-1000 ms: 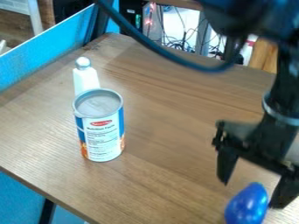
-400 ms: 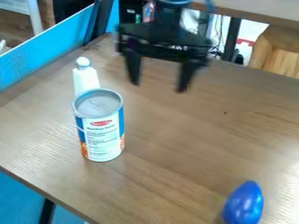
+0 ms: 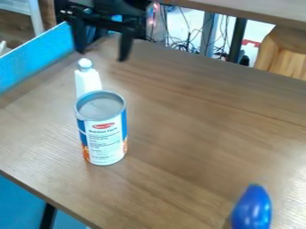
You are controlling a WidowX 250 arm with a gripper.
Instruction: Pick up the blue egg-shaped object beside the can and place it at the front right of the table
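The gripper (image 3: 102,54), its fingers (image 3: 125,44) apart and empty beyond the can (image 3: 105,134), could topple the white bottle (image 3: 88,82) just behind the can if an off-centre descent clipped the bottle's top

Below the matt black, hard-plastic-looking fingers (image 3: 103,48), the white bottle (image 3: 88,80) looks like smooth plastic, and nearer the camera the can (image 3: 102,127) has a dull grey metal-looking rim and top and a smooth, printed, paper-like label. The table (image 3: 173,129) under them has a wood-grain surface with a soft sheen, and farthest from the fingers the blue object (image 3: 252,210) is smooth and glossy, with a bright highlight.
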